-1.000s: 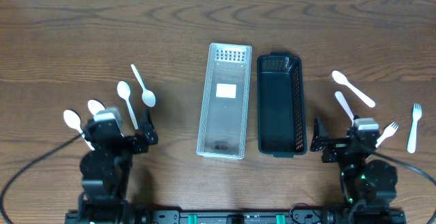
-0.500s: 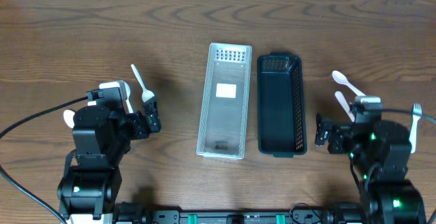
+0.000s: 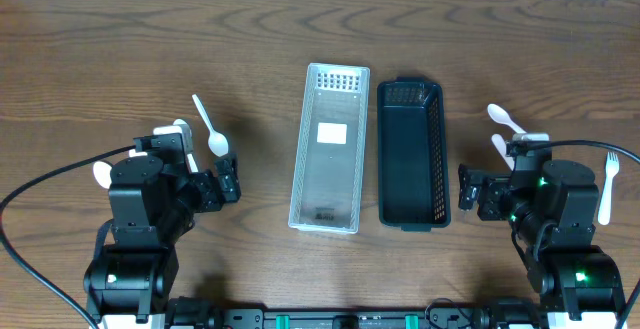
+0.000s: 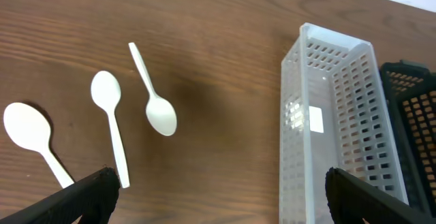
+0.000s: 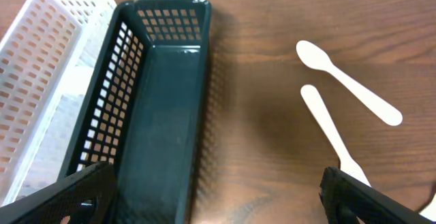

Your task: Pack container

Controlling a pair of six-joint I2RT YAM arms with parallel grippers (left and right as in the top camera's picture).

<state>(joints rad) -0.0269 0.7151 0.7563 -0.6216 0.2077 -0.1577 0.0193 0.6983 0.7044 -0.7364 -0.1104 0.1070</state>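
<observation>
my two arms stand at the bottom of the overhead frame, one at lower left, one at lower right, both wrists turned inward toward the middle. my left gripper [image 3: 224, 181] hangs over the table [image 3: 100, 49] a little left of the clear bin [image 3: 328, 149], fingers spread wide and grasping nothing. my right gripper [image 3: 470, 191] hangs just right of the black bin [image 3: 410, 159], fingers likewise released. in each wrist view only my dark fingertips show, at the bottom corners.

a second ago both grippers hung in nearly the same places. they have since turned a little. my left arm now covers part of the left spoons [image 4: 112, 125], which lay in fuller view then. my right arm now hides some of the cutlery on its side. neither bin has moved.

the bins sit mid-frame, side by side with a narrow gap, long axes running top to bottom. the left spoon nearest the clear bin lies aslant, bowl lower right, handle upper left. the right spoon [image 5: 347, 81] slants bowl upper left. the fork [image 3: 608, 184] at the right edge points tines up.
</observation>
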